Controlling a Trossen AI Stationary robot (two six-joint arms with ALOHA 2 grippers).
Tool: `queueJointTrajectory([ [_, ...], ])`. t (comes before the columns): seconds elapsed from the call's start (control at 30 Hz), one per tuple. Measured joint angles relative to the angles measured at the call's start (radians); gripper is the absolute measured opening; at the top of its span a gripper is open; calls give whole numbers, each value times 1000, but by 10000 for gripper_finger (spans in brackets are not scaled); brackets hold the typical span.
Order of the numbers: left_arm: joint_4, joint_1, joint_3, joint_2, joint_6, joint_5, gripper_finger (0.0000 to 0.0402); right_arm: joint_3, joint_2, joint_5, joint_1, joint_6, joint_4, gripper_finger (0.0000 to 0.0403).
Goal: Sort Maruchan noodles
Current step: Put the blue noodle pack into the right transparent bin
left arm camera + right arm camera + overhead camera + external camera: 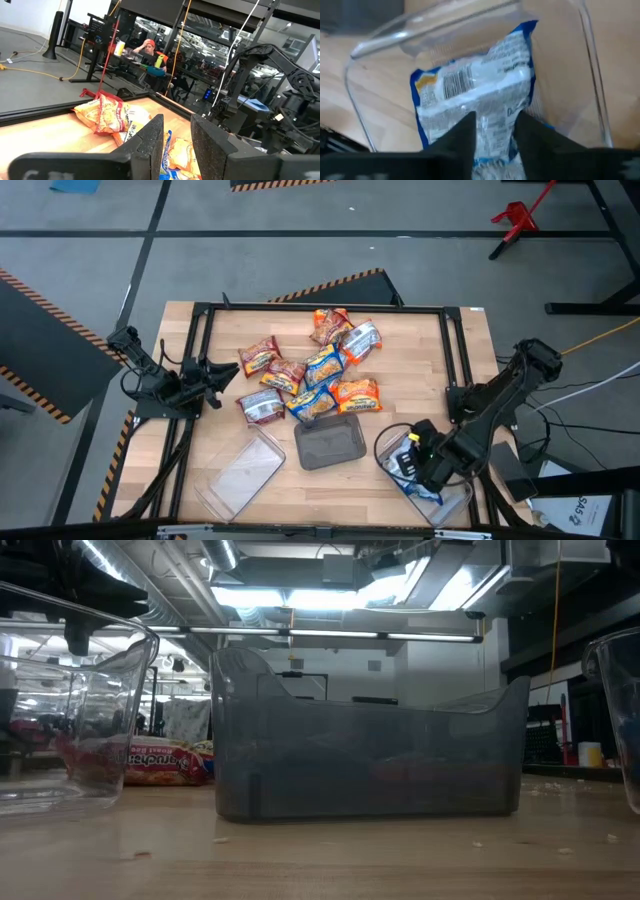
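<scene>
A pile of orange, red and blue-and-white Maruchan noodle packets (310, 375) lies on the wooden table's far middle. Two blue-and-white packets lie tilted in the clear tray (370, 45) at the table's near right (452, 502). My right gripper (495, 130) points down right over those packets with its fingers apart. My left gripper (215, 375) waits open at the table's left edge, level, pointing toward the pile (115, 117), with nothing between its fingers. My right gripper has its fingertips (465, 132) on either side of one packet's near part (495, 112), coming from above. The packet rests in the clear tray. Whether the fingers still touch its wrapper I cannot tell.
A dark grey tray (330, 442) stands at the near middle and fills the low view (365, 755). Another clear tray (240, 475) lies at the near left. A black frame rail (320, 307) borders the table. A person (147, 47) sits far off in the room.
</scene>
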Motion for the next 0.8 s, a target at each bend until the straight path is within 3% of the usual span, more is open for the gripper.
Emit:
queueJointTrajectory([
  [0.17,0,0,0,0,0,0,92,50,-31,-93,-39,-76,-56,177],
  [0.3,0,0,0,0,0,0,92,141,-60,-73,-61,-142,-151,194],
  [0.4,0,0,0,0,0,0,92,217,-78,42,-82,-229,-221,195],
  [0.6,0,0,0,0,0,0,92,291,-81,472,-201,-663,-223,199],
  [0.7,0,0,0,0,0,0,92,270,-80,523,-326,-879,-104,221],
  [0.8,0,0,0,0,0,-1,92,215,-75,489,-458,-1060,58,261],
])
